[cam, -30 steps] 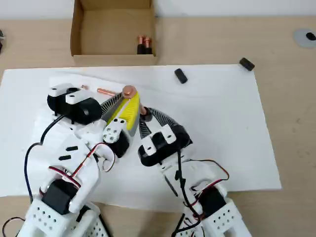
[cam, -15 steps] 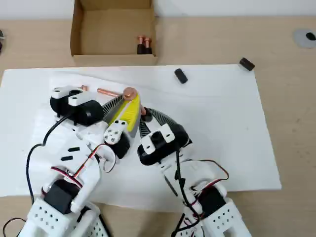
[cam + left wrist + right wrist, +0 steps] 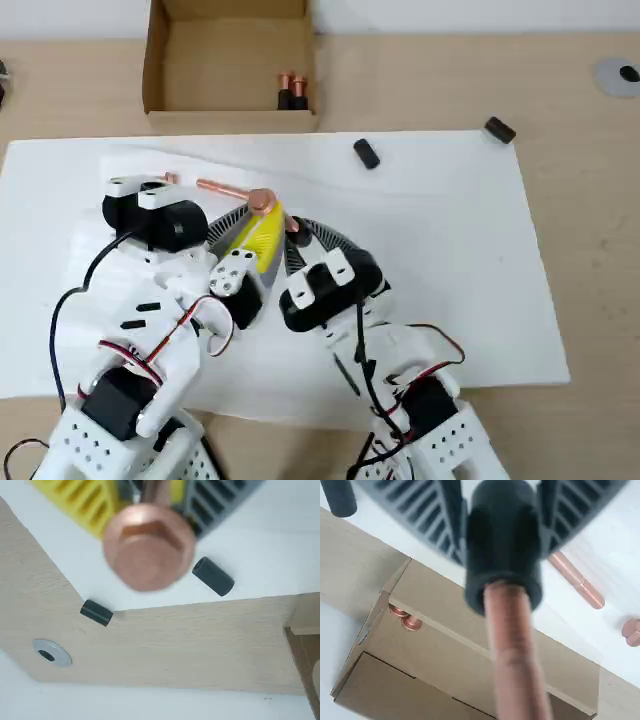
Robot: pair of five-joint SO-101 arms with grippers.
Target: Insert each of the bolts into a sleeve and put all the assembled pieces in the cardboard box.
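Observation:
My left gripper [image 3: 254,213], with one yellow and one grey finger, is shut on a copper bolt [image 3: 262,202]; its hex head [image 3: 149,547] looms large in the left wrist view. My right gripper [image 3: 298,233] is shut on a black sleeve [image 3: 504,540], and the bolt's shaft [image 3: 516,645] runs into the sleeve's bore. The two grippers meet tip to tip on the white paper, in front of the cardboard box [image 3: 155,70]. Two assembled pieces [image 3: 292,90] lie in the box. A loose bolt [image 3: 215,186] and another bolt [image 3: 170,178] lie on the paper beside the left gripper.
Two loose black sleeves lie farther off, one [image 3: 366,153] on the white paper [image 3: 450,260] and one [image 3: 499,129] on the wooden table past the paper's edge. A metal disc [image 3: 617,76] sits at the table's far right corner.
The left gripper has drawn the bolt a little nearer, toward the sleeve in the right gripper. The right arm has barely moved.

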